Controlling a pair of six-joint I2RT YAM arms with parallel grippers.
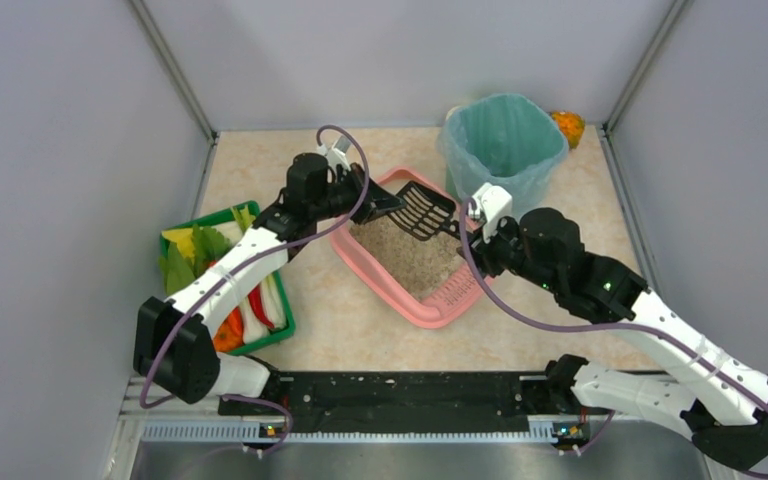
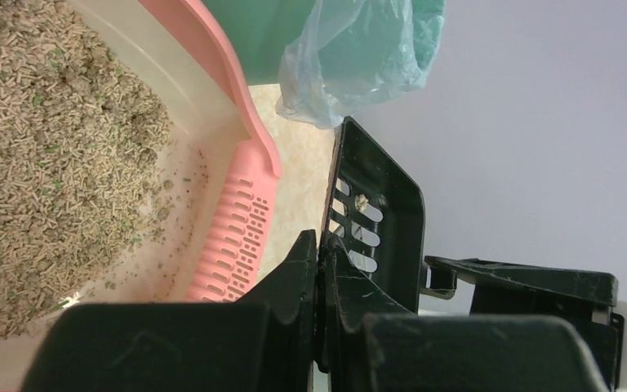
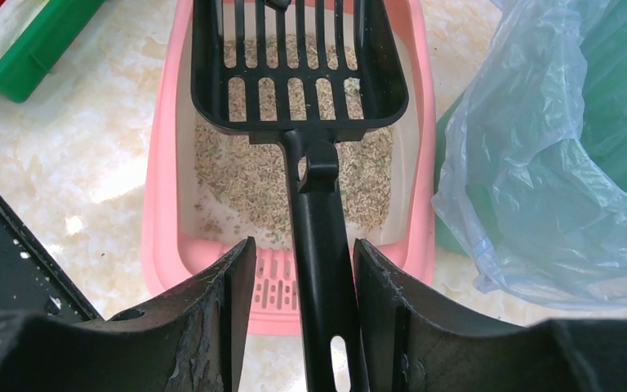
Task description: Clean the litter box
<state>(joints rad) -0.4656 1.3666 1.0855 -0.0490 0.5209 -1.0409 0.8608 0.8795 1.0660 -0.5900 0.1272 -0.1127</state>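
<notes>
The pink litter box (image 1: 363, 268) sits mid-table with beige litter (image 1: 410, 255) inside; its slotted ledge (image 1: 457, 291) faces the near right. A black slotted scoop (image 1: 422, 208) hangs over its far end. My left gripper (image 1: 392, 203) is shut on the scoop's front edge; in the left wrist view the jaws (image 2: 320, 245) pinch the scoop (image 2: 380, 212) tightly. My right gripper (image 1: 463, 228) is open around the scoop's handle (image 3: 322, 245). In the right wrist view the handle sits against the right finger with a gap on the left. The scoop looks empty.
A tall teal-lined bin (image 1: 505, 140) stands just behind and right of the litter box, its bag (image 3: 555, 163) close to my right gripper. A green tray (image 1: 200, 222) of colourful items sits at the left. An orange object (image 1: 568, 125) lies in the far right corner.
</notes>
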